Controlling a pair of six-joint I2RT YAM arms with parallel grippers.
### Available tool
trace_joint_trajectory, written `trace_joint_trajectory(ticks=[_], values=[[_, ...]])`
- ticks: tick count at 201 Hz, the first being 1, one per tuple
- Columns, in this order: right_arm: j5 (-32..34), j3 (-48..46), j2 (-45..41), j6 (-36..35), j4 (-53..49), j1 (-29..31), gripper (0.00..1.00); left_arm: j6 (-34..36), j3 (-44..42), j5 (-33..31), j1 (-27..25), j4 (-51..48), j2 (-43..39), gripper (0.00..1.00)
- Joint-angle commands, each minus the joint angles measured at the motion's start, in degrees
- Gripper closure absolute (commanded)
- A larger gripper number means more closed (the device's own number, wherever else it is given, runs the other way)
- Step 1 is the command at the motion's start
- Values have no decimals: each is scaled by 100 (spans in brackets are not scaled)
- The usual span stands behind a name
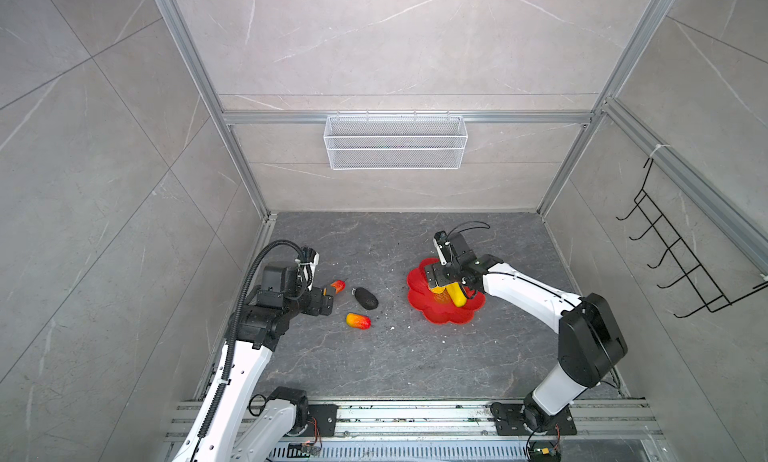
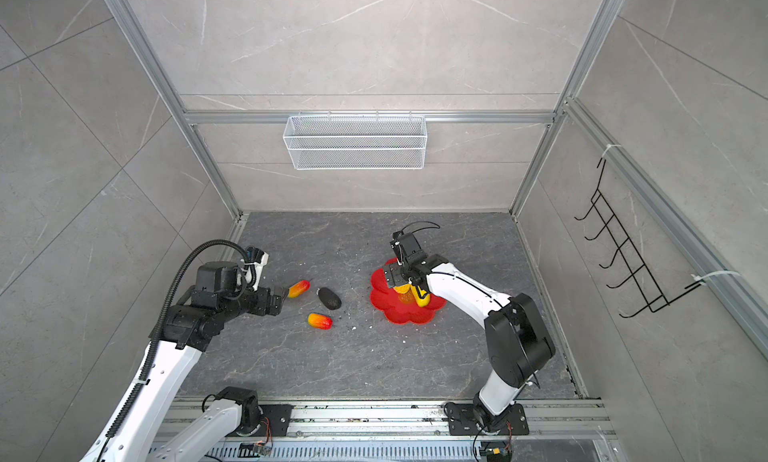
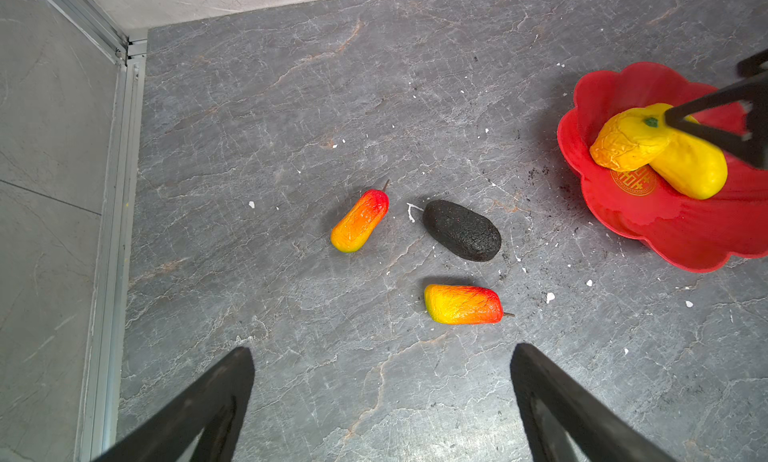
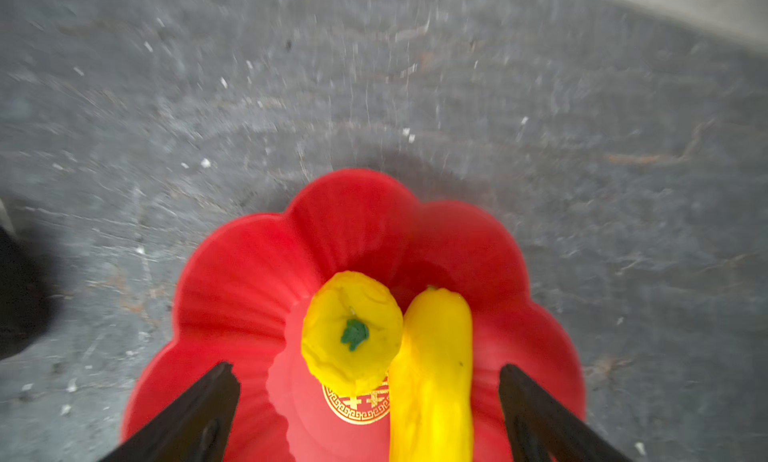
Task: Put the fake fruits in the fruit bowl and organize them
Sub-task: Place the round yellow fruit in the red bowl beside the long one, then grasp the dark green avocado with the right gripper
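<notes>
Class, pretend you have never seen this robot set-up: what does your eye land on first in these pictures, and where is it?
The bright red bowl, right of centre in both top views, stands out first, holding a round yellow fruit and a long yellow fruit under the open right gripper. Next come three fruits on the grey floor to its left: a black fruit and two red-and-yellow fruits, near the open left gripper.

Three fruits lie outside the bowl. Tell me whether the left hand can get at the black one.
Probably yes: the left hand is open, and the black fruit lies clear on the floor ahead, touching neither red-orange fruit.
</notes>
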Motion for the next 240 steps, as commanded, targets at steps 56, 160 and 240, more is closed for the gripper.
trace_joint_trajectory(ticks=[56, 160, 240], values=[[-919, 1467, 566, -365, -500, 1236, 0, -47, 165, 11, 33, -38, 12, 0], [-1638, 3324, 3208, -22, -528, 1904, 0, -40, -83, 343, 32, 137, -109, 0], [-1437, 3796, 3939, 66, -927, 1902, 7, -39, -126, 272, 32, 127, -259, 0]])
